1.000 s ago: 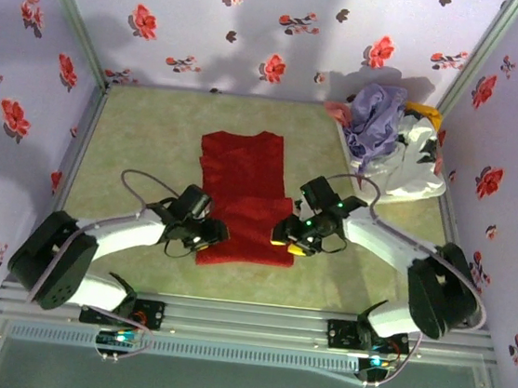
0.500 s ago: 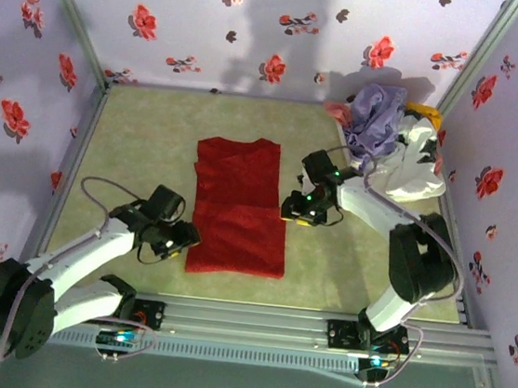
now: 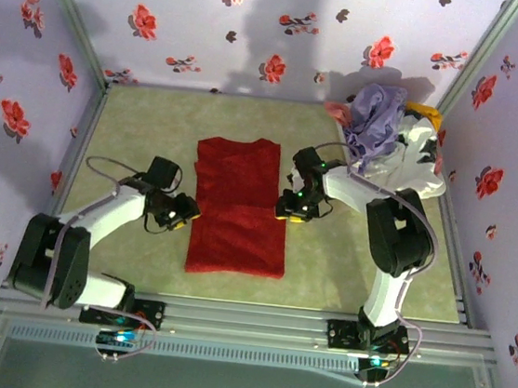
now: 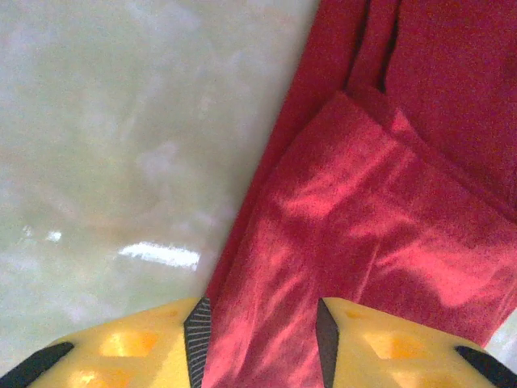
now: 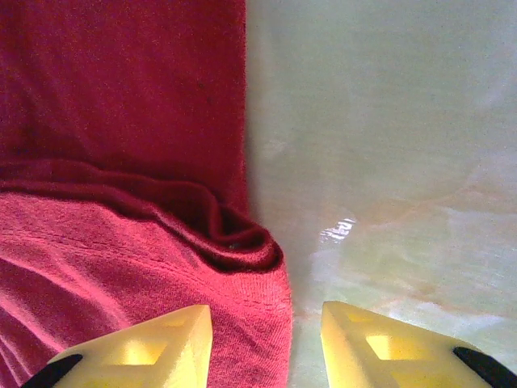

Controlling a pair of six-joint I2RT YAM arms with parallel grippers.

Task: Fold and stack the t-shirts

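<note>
Shirts sit in two places. The red shirt (image 3: 235, 238) lies folded into a long rectangle at the middle of the bench (image 3: 144, 134), with a crosswise edge about halfway along it. The left fingers (image 3: 190, 212) are at its left edge and the right fingers (image 3: 287, 214) at its right edge, both about level with that crosswise edge. In the far right corner a white basket (image 3: 415, 179) carries a heap. A lavender shirt (image 3: 378, 114) is on top, with a yellow-orange scrap (image 3: 427, 111) to its right and a pink scrap (image 3: 338, 113) to its left.

From above, the yellow tips are too small to judge. In the left wrist view the left fingers (image 4: 161, 343) stand apart, astride the left edge of the red shirt (image 4: 388, 202). Red cloth lies across the gap, with bare bench (image 4: 121, 121) beside it. This view also shows an upper layer ending in a corner over a narrower folded strip.

In the right wrist view the right fingers (image 5: 170, 339) are apart too. Their gap holds the corner of the upper layer and a strip of bare bench (image 5: 388, 121). Here the red shirt (image 5: 121, 97) has a small rolled curl where the upper layer's edge meets the right side, a detail lost in the top view.
</note>
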